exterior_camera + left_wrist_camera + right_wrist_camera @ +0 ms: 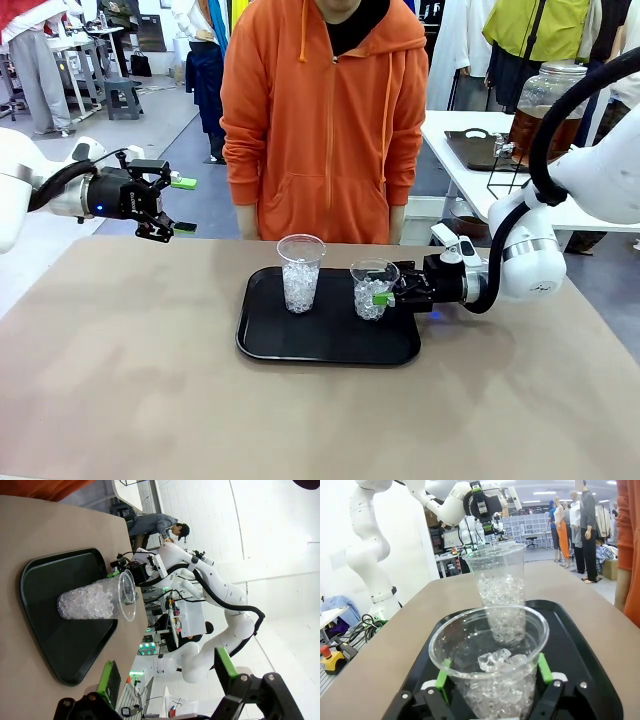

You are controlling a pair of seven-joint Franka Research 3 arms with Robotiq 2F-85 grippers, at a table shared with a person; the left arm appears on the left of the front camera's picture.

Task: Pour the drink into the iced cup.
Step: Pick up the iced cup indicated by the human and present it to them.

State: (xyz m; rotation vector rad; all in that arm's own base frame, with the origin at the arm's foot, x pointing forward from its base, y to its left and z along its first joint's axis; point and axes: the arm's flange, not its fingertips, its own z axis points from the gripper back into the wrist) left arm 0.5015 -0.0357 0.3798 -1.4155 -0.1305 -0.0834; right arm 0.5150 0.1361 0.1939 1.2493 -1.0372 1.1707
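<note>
Clear iced cup [372,284] sits clamped within the right end effector [380,296].

Bare table [120,390] (front, sides) around tray [320,352], iced cup [368,280]

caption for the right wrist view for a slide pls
Right gripper shut on the short iced cup on the black tray, with the taller iced cup standing beyond it.
</note>
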